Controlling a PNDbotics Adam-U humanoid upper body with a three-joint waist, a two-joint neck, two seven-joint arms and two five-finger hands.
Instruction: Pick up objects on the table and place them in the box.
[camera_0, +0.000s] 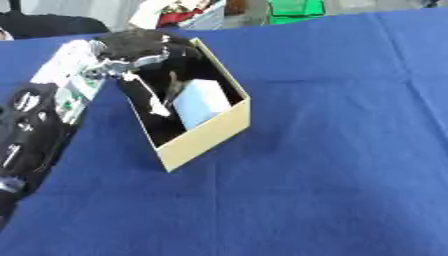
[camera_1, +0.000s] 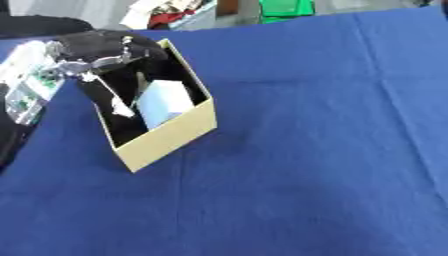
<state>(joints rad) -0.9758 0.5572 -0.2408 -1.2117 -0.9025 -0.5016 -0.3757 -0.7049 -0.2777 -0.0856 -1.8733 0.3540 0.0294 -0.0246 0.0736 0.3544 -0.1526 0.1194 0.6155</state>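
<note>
The fingers (camera_0: 162, 45) of the black left hand (camera_0: 136, 42) reach over the far rim of the open tan cardboard box (camera_0: 210, 132); whether they are curled or straight I cannot tell. Inside the box lies a pale blue rectangular object (camera_0: 201, 102). The box sits on the blue cloth-covered worktop (camera_0: 332, 165), left of centre.

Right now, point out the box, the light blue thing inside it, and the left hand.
box (camera_0: 210, 135): left eye view, on its tan outer front wall.
light blue thing (camera_0: 201, 102): left eye view, on its pale face.
left hand (camera_0: 136, 42): left eye view, on the black back of the hand.
</note>
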